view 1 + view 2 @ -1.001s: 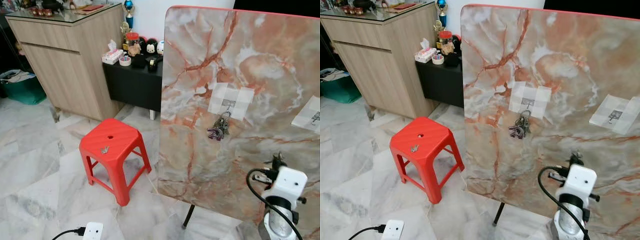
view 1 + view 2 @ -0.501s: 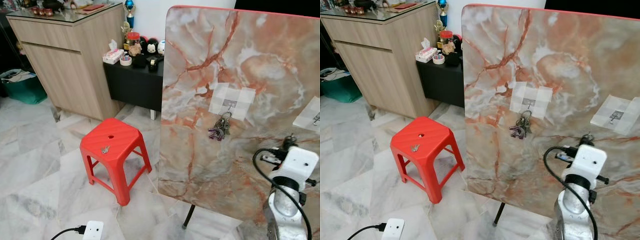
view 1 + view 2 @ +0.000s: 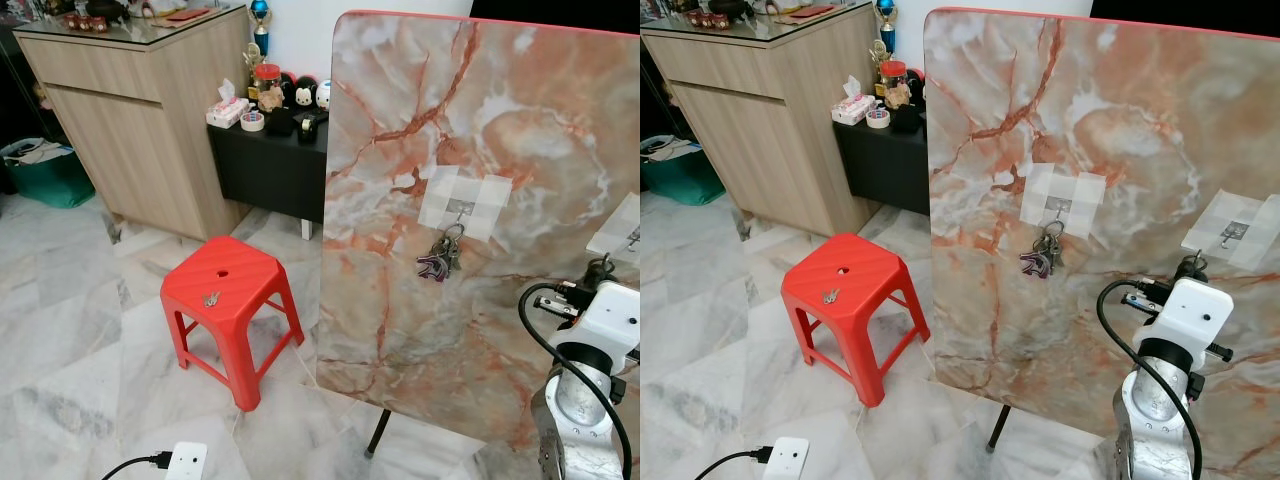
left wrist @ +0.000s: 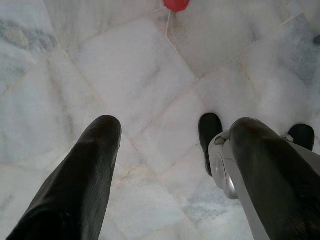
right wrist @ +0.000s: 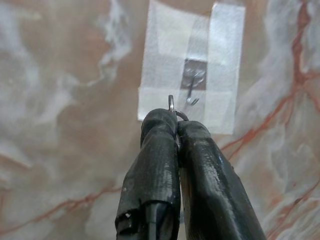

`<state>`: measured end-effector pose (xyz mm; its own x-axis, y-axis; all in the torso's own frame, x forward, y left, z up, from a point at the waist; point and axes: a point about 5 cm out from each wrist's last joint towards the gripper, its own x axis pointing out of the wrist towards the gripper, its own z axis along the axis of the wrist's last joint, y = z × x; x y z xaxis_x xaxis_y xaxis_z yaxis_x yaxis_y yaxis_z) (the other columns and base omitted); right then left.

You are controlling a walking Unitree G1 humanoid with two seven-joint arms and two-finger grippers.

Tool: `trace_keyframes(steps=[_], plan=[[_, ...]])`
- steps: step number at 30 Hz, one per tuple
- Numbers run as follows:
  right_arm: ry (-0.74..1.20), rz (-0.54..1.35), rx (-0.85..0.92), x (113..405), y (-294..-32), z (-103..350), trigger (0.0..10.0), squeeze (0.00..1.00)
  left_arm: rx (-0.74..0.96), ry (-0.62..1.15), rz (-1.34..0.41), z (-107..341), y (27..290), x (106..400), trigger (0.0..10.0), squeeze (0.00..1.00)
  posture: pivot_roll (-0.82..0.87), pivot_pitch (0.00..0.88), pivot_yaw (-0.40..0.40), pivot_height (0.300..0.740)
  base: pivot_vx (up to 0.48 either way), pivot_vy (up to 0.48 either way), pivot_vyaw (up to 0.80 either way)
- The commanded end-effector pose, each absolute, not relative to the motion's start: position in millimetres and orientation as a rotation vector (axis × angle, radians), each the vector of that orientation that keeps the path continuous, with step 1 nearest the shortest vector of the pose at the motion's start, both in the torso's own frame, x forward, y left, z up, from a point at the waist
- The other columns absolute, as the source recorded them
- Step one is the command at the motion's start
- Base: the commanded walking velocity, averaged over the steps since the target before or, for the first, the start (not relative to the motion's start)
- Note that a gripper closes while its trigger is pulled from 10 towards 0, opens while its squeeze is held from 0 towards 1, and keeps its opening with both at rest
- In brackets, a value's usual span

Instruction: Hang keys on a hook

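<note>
Just short of the taped hook (image 5: 192, 86) on the marble board (image 3: 480, 150), our right gripper (image 5: 175, 122) pinches what looks like a key ring (image 5: 172, 104). Another bunch of keys (image 3: 440, 255) hangs from the board's left hook (image 3: 458, 211). Our left gripper (image 4: 170, 150) hangs spread over the floor.

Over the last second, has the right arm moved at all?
Yes. The right gripper has moved right and up along the marble board, toward the taped hook.

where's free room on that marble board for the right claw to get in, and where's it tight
Free: the bare marble board between the left hook's hanging key bunch and the taped right hook, which carries nothing. The right claw, shut on a key ring, points at it. Below the bunch is bare too. Tight: the left hook, already loaded.
</note>
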<state>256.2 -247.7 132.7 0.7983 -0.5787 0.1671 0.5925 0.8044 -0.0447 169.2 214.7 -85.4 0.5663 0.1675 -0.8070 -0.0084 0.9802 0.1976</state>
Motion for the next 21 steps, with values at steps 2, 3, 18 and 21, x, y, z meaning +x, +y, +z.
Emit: trace_keyframes(steps=[2, 3, 18, 21], plan=[[-0.176, -0.66, -0.103, 256, -254, 143, 10.0, 0.0, 0.191, 0.986, 0.09, -88, 214, 165, 10.0, 0.0, -0.01, 0.0, -0.028, 0.74, 0.0, 0.0, 0.0], [-0.178, -0.663, -0.103, 256, -255, 144, 10.0, 0.0, 0.189, 0.985, 0.091, -88, 214, 165, 10.0, 0.0, -0.01, 0.0, -0.028, 0.74, 0.0, 0.0, 0.0], [-0.172, -0.667, -0.097, 267, -258, 148, 10.0, 0.0, 0.185, 0.982, 0.096, -87, 215, 166, 10.0, 0.0, 0.0, 0.0, -0.026, 0.74, 0.0, 0.0, 0.0], [-0.171, -0.664, -0.094, 270, -259, 148, 10.0, 0.0, 0.186, 0.983, 0.095, -87, 215, 166, 10.0, 0.0, 0.0, 0.0, -0.026, 0.74, 0.0, 0.0, 0.0]])
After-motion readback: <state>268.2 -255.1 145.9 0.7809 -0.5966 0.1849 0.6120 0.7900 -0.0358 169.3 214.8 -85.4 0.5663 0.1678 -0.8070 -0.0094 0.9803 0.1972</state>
